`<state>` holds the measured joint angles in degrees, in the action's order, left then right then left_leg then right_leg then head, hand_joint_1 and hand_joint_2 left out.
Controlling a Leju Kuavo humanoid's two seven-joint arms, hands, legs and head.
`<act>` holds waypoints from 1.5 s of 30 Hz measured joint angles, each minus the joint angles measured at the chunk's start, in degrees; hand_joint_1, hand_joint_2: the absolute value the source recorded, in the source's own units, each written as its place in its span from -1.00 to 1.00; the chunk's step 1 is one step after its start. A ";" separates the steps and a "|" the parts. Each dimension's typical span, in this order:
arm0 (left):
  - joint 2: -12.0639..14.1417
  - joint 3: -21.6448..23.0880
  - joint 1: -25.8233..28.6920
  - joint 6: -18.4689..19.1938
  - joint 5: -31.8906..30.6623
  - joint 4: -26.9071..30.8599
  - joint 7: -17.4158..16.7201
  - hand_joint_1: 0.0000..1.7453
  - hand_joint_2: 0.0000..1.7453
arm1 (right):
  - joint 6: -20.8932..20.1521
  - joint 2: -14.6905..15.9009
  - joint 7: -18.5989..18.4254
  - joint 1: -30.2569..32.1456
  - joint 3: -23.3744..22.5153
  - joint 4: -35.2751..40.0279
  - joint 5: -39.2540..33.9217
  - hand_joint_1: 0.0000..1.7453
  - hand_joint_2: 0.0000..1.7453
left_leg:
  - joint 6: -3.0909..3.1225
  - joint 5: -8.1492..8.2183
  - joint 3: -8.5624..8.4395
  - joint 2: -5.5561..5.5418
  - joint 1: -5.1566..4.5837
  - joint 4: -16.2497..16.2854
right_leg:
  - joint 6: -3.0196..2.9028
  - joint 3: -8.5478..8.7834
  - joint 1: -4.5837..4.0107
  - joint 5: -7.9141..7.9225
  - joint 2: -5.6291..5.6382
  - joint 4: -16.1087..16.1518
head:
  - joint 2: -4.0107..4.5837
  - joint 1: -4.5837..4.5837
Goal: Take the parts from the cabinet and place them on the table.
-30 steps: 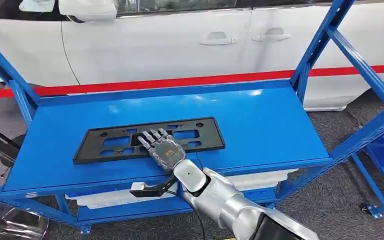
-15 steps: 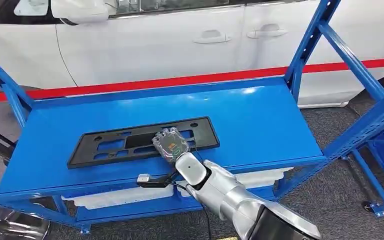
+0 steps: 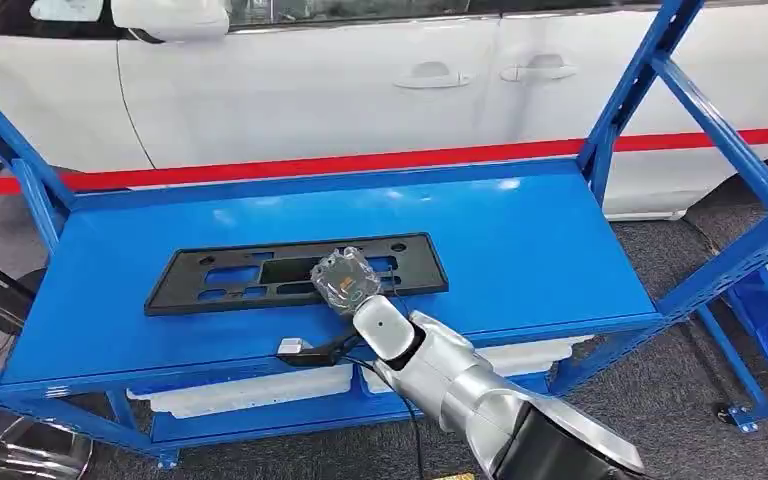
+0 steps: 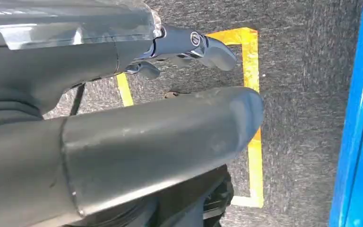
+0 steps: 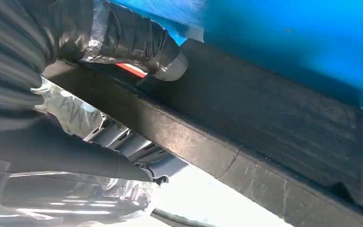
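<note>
Part: a flat black plastic frame [image 3: 295, 273] with cut-out windows lay lengthwise on the blue shelf [image 3: 520, 250], slightly toward 9 o'clock of the shelf's middle, its long edge roughly parallel to the front lip
Right hand: the right hand [image 3: 345, 280] sat on the frame's near edge, toward the 3 o'clock half; in the right wrist view the thumb [image 5: 163, 56] lay on one face of the black bar [image 5: 246, 142] and the other fingers [image 5: 123, 142] on the opposite face, so the hand was clamped around that edge
Left hand: the left hand [image 4: 137, 142] hung low over grey carpet with yellow floor tape [image 4: 251, 94], fingers loosely apart, nothing in it
Stage: judged as grasp just made, lift not yet begun
Risk, tilt: the grip sat off-centre on a long, thin part; on lifting, the 9 o'clock end would likely sag and twist in the fingers
Risk, snag: the blue upright posts [image 3: 625, 90] at 2 o'clock and 10 o'clock stood close; a swinging end could strike one
Risk, slip: smooth plastic held along one narrow edge might slide out if pulled quickly
Behind: a white car [image 3: 360, 80] stood at 12 o'clock beyond the rack
</note>
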<state>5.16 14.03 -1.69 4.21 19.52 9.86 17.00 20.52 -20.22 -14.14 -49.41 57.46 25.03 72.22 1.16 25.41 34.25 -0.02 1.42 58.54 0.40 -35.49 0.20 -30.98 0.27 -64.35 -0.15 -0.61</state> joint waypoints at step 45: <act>0.04 -1.03 1.38 1.47 4.09 -0.02 16.00 -1.00 -1.00 | -24.39 19.08 39.45 30.13 -26.43 68.64 -87.10 0.90 1.00 | -2.43 8.93 7.70 -0.18 -0.18 17.35 | -2.70 1.59 -0.04 4.42 -0.60 5.82 | 0.00 0.00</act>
<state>5.20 13.00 -0.31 5.68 23.61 9.84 33.00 -3.87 -1.13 25.31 -19.28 31.04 93.67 -14.88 -1.27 34.34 41.95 -0.20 1.24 75.89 -2.29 -33.90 0.15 -26.56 -0.32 -58.52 -0.15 -0.61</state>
